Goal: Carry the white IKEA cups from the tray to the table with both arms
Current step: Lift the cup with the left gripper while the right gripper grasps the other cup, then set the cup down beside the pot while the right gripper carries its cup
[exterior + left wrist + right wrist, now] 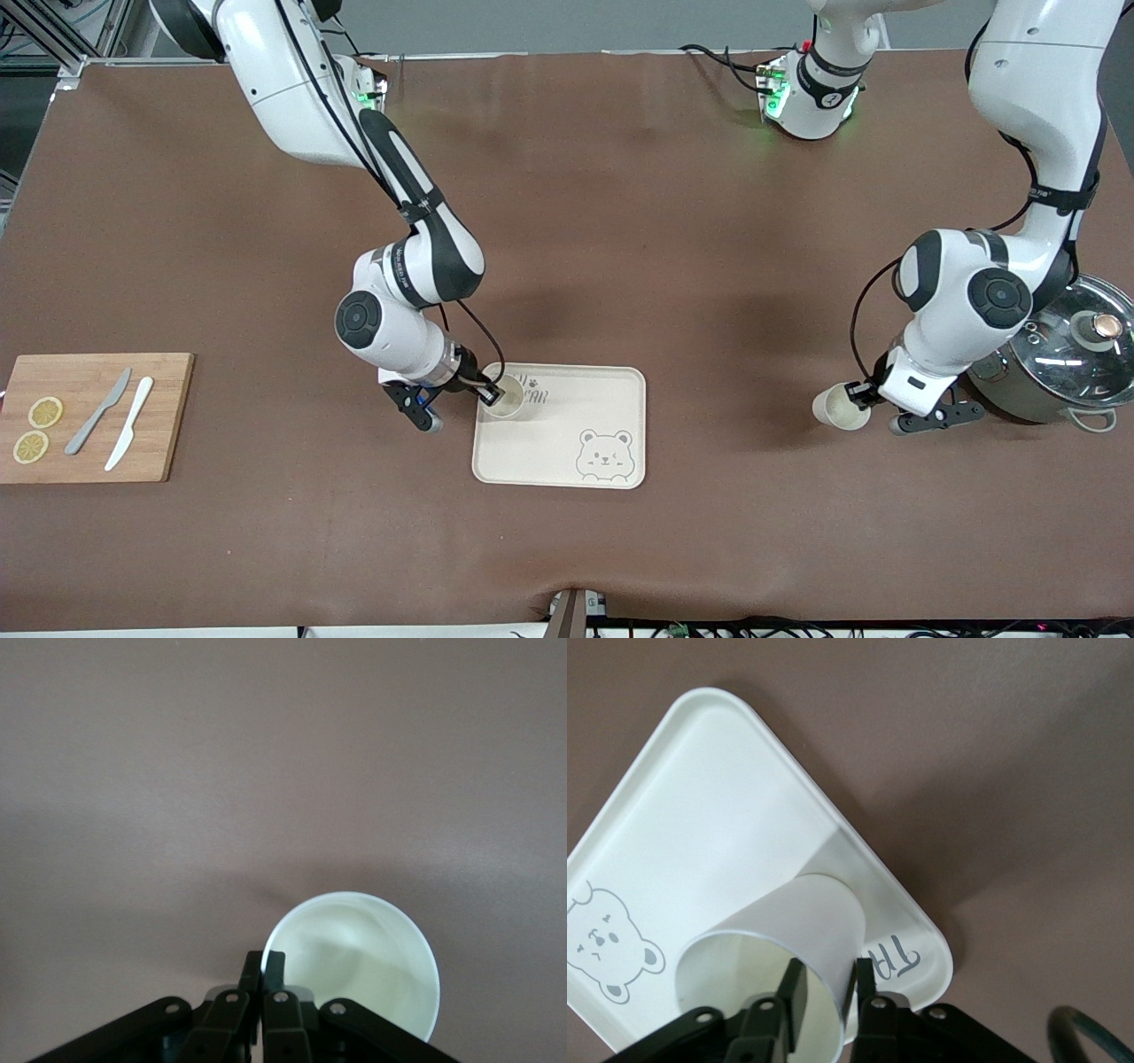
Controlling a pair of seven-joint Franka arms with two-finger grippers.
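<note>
One white cup (507, 398) (806, 921) stands on the cream bear-print tray (567, 425) (718, 815), at the corner by the printed lettering, toward the right arm's end. My right gripper (490, 396) (830, 970) is open. It straddles this cup's rim, one finger inside and one outside, with a small gap left at the wall. The other white cup (838, 408) (354, 966) hangs tilted over bare table between the tray and the pot. My left gripper (858, 397) (263, 958) is shut on its rim.
A steel pot with a glass lid (1063, 363) sits close beside the left arm's wrist. At the right arm's end lies a wooden cutting board (168, 443) with two lemon slices (44, 412) and two knives (99, 412).
</note>
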